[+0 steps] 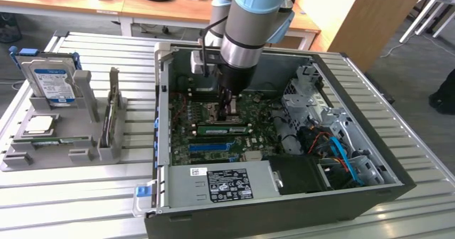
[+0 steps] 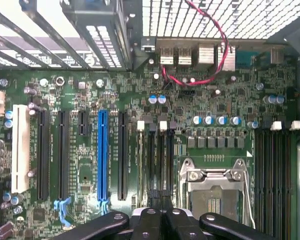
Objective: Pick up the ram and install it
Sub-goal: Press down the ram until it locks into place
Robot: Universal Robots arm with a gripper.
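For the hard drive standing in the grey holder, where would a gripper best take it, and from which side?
Probably its upper half, from above, pinching the two flat faces. The hard drive stands upright with its lower end seated in the grey holder, leaving the top free.

Ribbed metal tabletop [image 1: 78,196] in front; wooden desks [image 1: 142,7] behind; wooden cabinet [image 1: 370,15] at exterior view's right; grey floor [image 1: 419,63].

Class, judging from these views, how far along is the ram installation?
Looks done: the ram appears to stand in a motherboard slot inside the case. In hand: the gripper is shut, apparently empty, just above the memory slots. Left: whether the stick is fully latched cannot be told.
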